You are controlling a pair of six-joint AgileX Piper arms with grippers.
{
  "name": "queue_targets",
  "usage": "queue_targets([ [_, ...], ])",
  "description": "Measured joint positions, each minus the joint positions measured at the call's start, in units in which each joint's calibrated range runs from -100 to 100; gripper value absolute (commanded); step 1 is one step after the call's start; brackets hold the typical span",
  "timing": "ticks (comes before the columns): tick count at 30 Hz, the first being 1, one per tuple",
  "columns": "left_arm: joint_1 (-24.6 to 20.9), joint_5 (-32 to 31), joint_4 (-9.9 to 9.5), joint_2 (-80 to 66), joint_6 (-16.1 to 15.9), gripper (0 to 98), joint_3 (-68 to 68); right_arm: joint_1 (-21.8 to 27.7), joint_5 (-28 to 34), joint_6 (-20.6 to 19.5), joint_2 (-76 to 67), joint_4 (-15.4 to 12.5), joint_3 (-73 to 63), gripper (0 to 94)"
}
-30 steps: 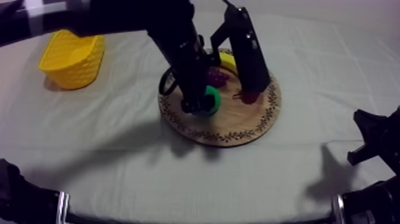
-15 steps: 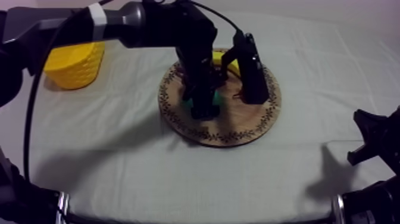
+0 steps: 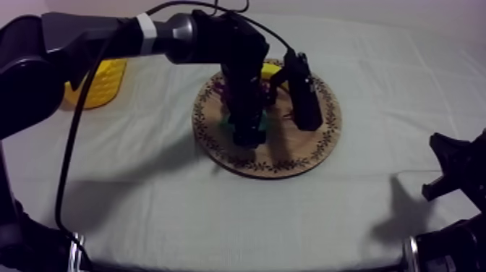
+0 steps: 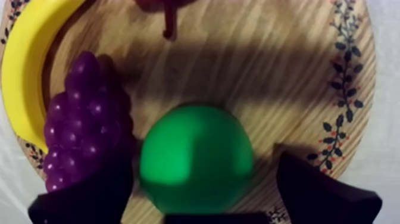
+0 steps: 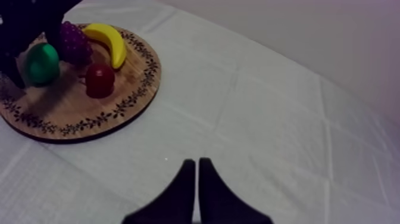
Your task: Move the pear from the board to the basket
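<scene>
One grey-white cloth (image 3: 145,188) covers the table, faintly creased into squares. On it lies one round wooden board (image 3: 322,141), grained, with a leafy sprig pattern along its rim; the left claw (image 4: 199,164) hangs right over it. One yellow basket (image 3: 108,83) (ribbed, woven-looking walls) stands off the board, well apart from that claw.

Four toy fruits sit on the board, one of each kind. The banana (image 4: 30,65), smooth and curved, follows the rim out past one finger of the left claw. The bunch of grapes (image 4: 83,125), knobbly and purple, is just beside that same finger. The pear (image 4: 190,137), glossy green and rounded, sits on the board between the two spread black fingers, which flank it without closing on it. The small red fruit (image 5: 99,80), round, lies ahead of the claw, past the pear.

The right claw (image 5: 197,164) is well apart from the board, over bare cloth, its fingers pressed together into a narrow wedge.
</scene>
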Motion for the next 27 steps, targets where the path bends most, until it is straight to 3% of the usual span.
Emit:
queue_targets([
  [8,0.01,0.81,0.37,1.21,0.44,48.5,-1.48,0.00,0.00,0.00,0.00,0.00,0.00,0.3],
  [11,0.01,1.21,0.37,1.00,1.13,40.8,-1.77,0.00,0.00,0.00,0.00,0.00,0.00,0.3],
  [17,-0.60,2.40,0.50,-3.15,2.53,35.5,0.45,0.00,0.00,0.00,0.00,0.00,0.00,0.3],
  [27,-2.11,6.17,-0.07,-18.89,5.79,37.1,8.18,0.00,0.00,0.00,0.00,0.00,0.00,0.3],
])
